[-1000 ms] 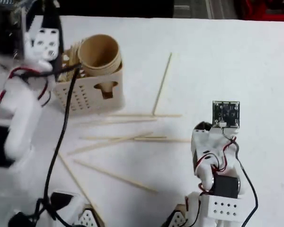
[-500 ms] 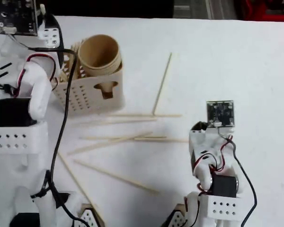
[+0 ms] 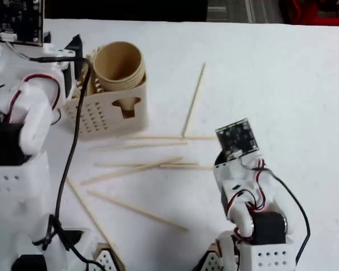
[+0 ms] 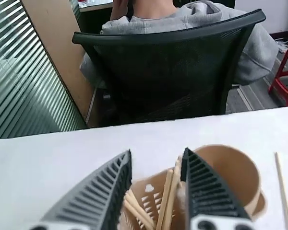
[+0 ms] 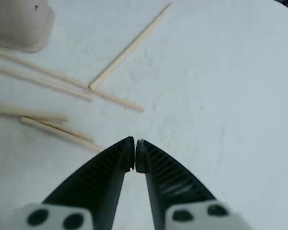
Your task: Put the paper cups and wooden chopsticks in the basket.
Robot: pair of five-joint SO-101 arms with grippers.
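Over at the basket's left rim, the left gripper (image 4: 157, 158) is held just above it, jaws spread well apart and nothing caught between them. The basket (image 3: 104, 110), pale and perforated, is set upright on the white table (image 3: 282, 79). Inside it, a bundle of chopsticks (image 4: 165, 196) is propped in the left part, and the stacked paper cups (image 3: 120, 65) are lodged in the right part, tilted, with the mouth raised above the rim. Out in front of the basket, well clear of it, a slanted chopstick (image 3: 87, 212) is laid on the table beside the left arm's cable, and a second slanted chopstick (image 3: 137, 210) is spread out just to its right. Nearer the basket's front wall, a scatter of loose chopsticks (image 3: 158, 165) is laid flat, roughly parallel to that wall, some overlapping. To the basket's right, a single chopstick (image 3: 193, 100) is laid pointing away across the table, its near end meeting the scatter. Farther right of the basket, past the ends of those sticks, the right gripper (image 5: 135, 153) is held low over bare table, jaws pressed together tip to tip, with nothing held.
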